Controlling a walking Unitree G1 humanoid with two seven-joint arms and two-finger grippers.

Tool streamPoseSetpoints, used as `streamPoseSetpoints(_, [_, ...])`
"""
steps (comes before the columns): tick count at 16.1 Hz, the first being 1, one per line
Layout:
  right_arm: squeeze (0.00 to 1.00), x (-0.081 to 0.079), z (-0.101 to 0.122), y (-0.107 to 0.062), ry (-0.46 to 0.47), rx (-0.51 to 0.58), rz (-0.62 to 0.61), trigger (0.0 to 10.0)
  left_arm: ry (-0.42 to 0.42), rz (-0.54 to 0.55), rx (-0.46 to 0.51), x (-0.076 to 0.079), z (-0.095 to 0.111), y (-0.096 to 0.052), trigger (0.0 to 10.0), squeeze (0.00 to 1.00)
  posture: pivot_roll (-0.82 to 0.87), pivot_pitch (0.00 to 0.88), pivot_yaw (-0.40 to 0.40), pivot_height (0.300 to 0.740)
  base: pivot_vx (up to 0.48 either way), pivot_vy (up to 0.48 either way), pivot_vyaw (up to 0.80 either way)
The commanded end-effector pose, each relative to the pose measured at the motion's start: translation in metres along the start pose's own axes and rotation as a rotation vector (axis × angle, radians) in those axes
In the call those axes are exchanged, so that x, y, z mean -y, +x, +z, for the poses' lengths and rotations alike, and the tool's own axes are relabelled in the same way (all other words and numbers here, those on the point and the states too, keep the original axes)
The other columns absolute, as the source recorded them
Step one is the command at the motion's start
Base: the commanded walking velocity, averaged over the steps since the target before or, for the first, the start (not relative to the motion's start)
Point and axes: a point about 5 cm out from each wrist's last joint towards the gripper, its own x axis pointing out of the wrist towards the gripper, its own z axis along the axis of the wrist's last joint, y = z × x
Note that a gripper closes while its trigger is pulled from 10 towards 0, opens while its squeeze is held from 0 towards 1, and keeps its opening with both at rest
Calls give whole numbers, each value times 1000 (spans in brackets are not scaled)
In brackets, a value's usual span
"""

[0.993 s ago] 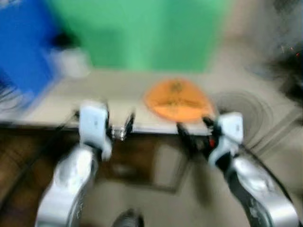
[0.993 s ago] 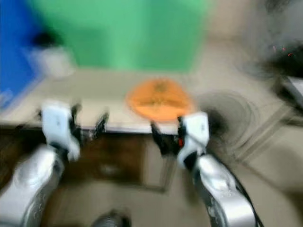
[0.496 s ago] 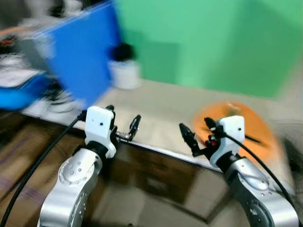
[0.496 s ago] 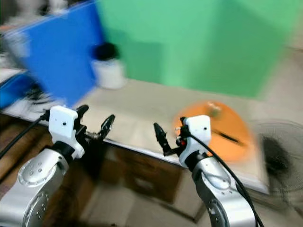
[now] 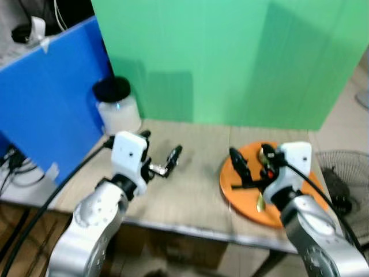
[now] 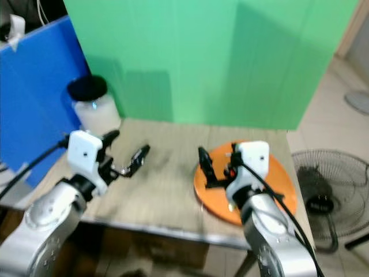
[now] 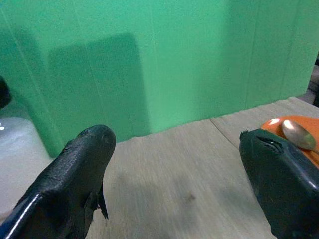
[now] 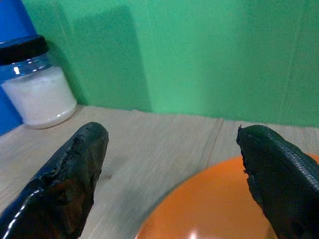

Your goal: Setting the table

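Observation:
An orange plate [image 5: 239, 199] lies on the right part of the wooden table [image 5: 190, 196]. A metal spoon [image 7: 297, 134] rests on it, and a thin dark utensil lies across it. My right gripper [image 5: 251, 164] hovers open over the plate's near-left part with nothing between its fingers; the plate's rim [image 8: 224, 199] curves below it. Over the bare middle of the table my left gripper [image 5: 159, 146] is open and empty, to the left of the plate. A jar [image 5: 118, 109] of white contents with a black lid stands at the table's back left.
A green board [image 5: 230, 57] stands behind the table and a blue board [image 5: 46, 98] along its left side. A floor fan [image 6: 320, 196] lies to the right of the table. Cables hang at the far left.
The camera has swung and steadied, and the table is now closer. Both grippers, earlier at the table's front edge, now reach over the tabletop, the right one above the plate.

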Motion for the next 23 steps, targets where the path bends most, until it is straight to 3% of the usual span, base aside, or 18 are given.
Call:
streamPoseSetpoints(1, [1000, -2, 0, -2, -2, -13, -10, 10000, 11, -15, -28, 0, -4, -1, 10000, 961, 103, 0, 50, 740, 0, 0, 0])
streamPoseSetpoints(6, [1000, 2, -4, -6, -16, -95, -15, 10000, 10, -36, -33, 6, -7, 0, 10000, 486, 86, 0, 41, 740, 0, 0, 0])
streamPoseSetpoints(7, [1000, 0, -8, -5, -27, -156, -2, 10000, -3, -78, -47, 10, -9, 0, 10000, 153, 86, 0, 39, 740, 0, 0, 0])
streamPoseSetpoints(8, [1000, 1, -10, -3, -36, -191, -16, 10000, 7, -121, -56, 14, -11, -1, 10000, 0, 83, 0, 40, 740, 0, 0, 0])
streamPoseSetpoints(10, [1000, 15, -20, 9, -45, -303, -134, 10000, 11, -317, -111, 32, -17, -6, 10000, 0, 82, 0, 43, 740, 0, 0, 0])
streamPoseSetpoints(11, [816, 18, -21, 15, -48, -326, -161, 10000, -5, -383, -133, 37, -19, -8, 10000, 0, 77, 0, 44, 740, 0, 0, 0])
streamPoseSetpoints(12, [816, 19, -20, 17, -47, -329, -166, 10000, -11, -401, -138, 39, -19, -8, 10000, 0, 75, 0, 46, 740, 0, 0, 0])
streamPoseSetpoints(13, [0, 22, -20, 24, -74, -356, -187, 10000, -5, -449, -153, 41, -21, -8, 10000, 0, 69, 0, 48, 740, 0, 0, 0])
streamPoseSetpoints(14, [0, 27, -20, 34, -94, -392, -233, 10000, 19, -522, -179, 45, -24, -8, 10000, 0, 67, 0, 46, 740, 0, 0, 0])
streamPoseSetpoints(18, [0, 39, -29, 37, -39, -505, -345, 10000, 52, -562, -200, 46, -28, -8, 10000, 0, 59, 0, 42, 740, 0, 0, 0])
streamPoseSetpoints(19, [0, 42, -33, 35, -27, -543, -362, 7490, 53, -563, -200, 46, -29, -7, 10000, 0, 56, 0, 42, 740, 0, 0, 0])
streamPoseSetpoints(20, [0, 43, -35, 34, -15, -565, -374, 4235, 54, -567, -202, 46, -29, -6, 10000, 0, 55, 0, 42, 740, 0, 0, 0])
streamPoseSetpoints(21, [0, 45, -37, 33, 7, -572, -383, 2980, 54, -570, -203, 46, -29, -6, 10000, 0, 52, 0, 43, 740, 0, 0, 0])
streamPoseSetpoints(22, [0, 46, -37, 33, 29, -575, -392, 941, 56, -575, -202, 47, -29, -6, 10000, 0, 50, 0, 44, 740, 0, 0, 0])
streamPoseSetpoints(23, [0, 46, -37, 33, 42, -574, -396, 0, 59, -579, -201, 47, -30, -6, 10000, 0, 49, 0, 44, 740, 0, 0, 0])
